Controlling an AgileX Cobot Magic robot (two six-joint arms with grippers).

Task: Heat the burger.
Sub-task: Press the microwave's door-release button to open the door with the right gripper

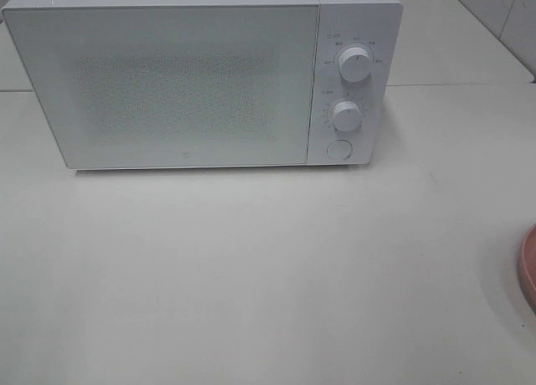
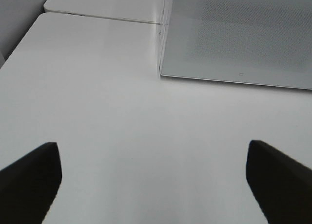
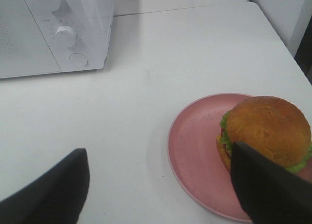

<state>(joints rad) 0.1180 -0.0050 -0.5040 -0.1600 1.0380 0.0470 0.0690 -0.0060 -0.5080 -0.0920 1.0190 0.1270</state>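
The black-fingered left gripper (image 2: pixel 150 151) hangs spread wide and empty over the white tabletop (image 2: pixel 97 87). The right gripper (image 3: pixel 158 153), also spread and empty, is close to the golden-brown domed burger (image 3: pixel 268 129) — which sits on a round pink plate (image 3: pixel 195 146). Beyond stands a white boxy microwave (image 1: pixel 167 84), its door closed.

Left gripper (image 2: pixel 153 182) jaws wide apart over table (image 2: pixel 97 97); microwave (image 2: pixel 239 39) ahead, seemingly shut.

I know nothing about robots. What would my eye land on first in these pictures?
First, the big white microwave at the back of the table, with its door shut and two knobs on its right-hand panel. Next, the burger, with a glossy golden bun and green lettuce, sitting on a pink plate in front of the microwave and off to its right.
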